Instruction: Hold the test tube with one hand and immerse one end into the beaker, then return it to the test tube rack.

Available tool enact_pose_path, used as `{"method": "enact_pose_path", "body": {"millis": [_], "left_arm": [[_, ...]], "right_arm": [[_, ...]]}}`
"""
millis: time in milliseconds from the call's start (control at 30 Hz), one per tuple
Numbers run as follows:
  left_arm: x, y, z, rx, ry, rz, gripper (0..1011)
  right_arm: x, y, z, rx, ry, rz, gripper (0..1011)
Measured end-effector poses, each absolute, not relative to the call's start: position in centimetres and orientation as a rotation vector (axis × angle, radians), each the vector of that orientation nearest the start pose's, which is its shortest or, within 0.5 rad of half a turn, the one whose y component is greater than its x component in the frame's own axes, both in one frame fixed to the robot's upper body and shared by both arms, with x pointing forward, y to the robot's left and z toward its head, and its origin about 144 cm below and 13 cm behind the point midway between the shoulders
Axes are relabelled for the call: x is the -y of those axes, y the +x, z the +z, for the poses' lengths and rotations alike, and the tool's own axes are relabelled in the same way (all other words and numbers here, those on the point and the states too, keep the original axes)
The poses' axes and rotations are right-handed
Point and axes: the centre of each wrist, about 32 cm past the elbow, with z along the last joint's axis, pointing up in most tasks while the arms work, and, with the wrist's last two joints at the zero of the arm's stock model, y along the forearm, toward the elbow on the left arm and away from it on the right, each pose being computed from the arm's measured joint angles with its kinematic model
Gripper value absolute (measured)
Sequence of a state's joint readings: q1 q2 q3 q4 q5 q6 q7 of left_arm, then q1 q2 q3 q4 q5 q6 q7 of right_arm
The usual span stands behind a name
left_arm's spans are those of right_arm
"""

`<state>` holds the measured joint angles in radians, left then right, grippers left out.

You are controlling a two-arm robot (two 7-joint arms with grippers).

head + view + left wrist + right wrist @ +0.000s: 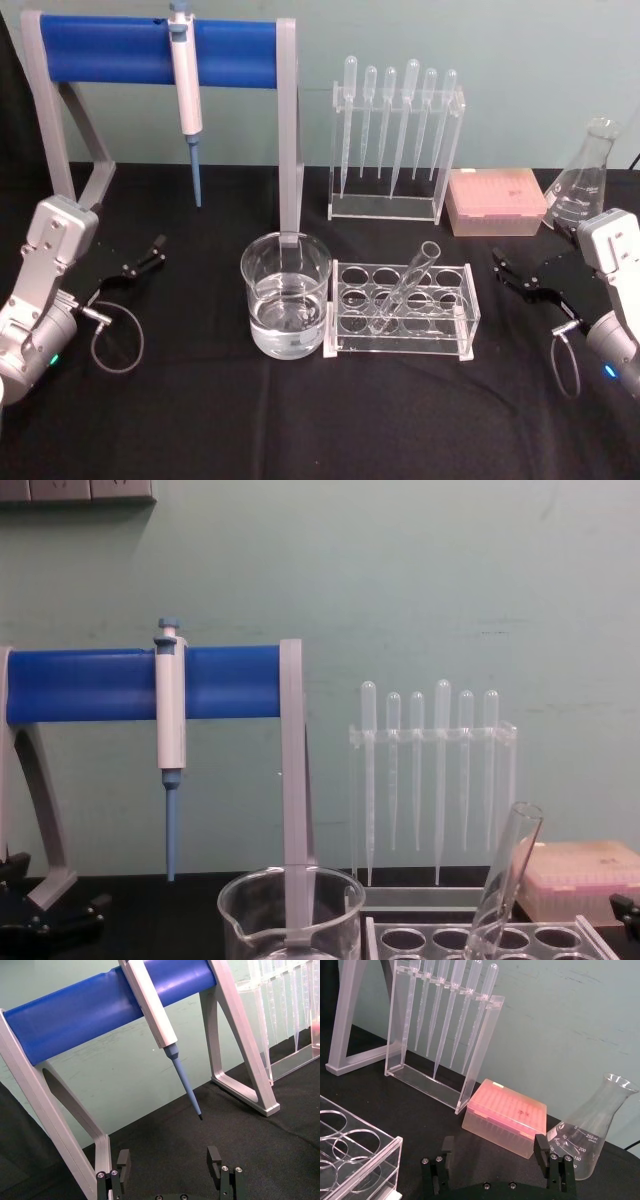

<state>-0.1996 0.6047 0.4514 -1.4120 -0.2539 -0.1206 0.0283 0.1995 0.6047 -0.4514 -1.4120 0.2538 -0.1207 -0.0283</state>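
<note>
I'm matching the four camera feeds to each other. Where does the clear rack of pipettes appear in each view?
Head view: pipette rack at the back, right of centre, beside the pink tip box.
Left wrist view: the picture's upper right edge.
Right wrist view: the picture's upper left.
Chest view: right of centre, mid height.
Shared landmark: the grey stand leg, beside the rack in all four.

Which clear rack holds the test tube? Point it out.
The low rack with round holes, beside the beaker: the test tube leans in it. The tall rack behind holds pipettes.
</note>
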Motion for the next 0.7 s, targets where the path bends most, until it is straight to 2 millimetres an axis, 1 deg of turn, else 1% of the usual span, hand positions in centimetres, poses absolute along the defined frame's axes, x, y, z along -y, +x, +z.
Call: {"method": "enact_pose_path", "body": {"millis": [700], "left_arm": [[-30.97, 48.86, 113.98, 0.285, 0.304, 1.248, 1000]], "right_arm": [[30.97, 48.86, 113.98, 0.285, -0.304, -1.248, 1002]]}}
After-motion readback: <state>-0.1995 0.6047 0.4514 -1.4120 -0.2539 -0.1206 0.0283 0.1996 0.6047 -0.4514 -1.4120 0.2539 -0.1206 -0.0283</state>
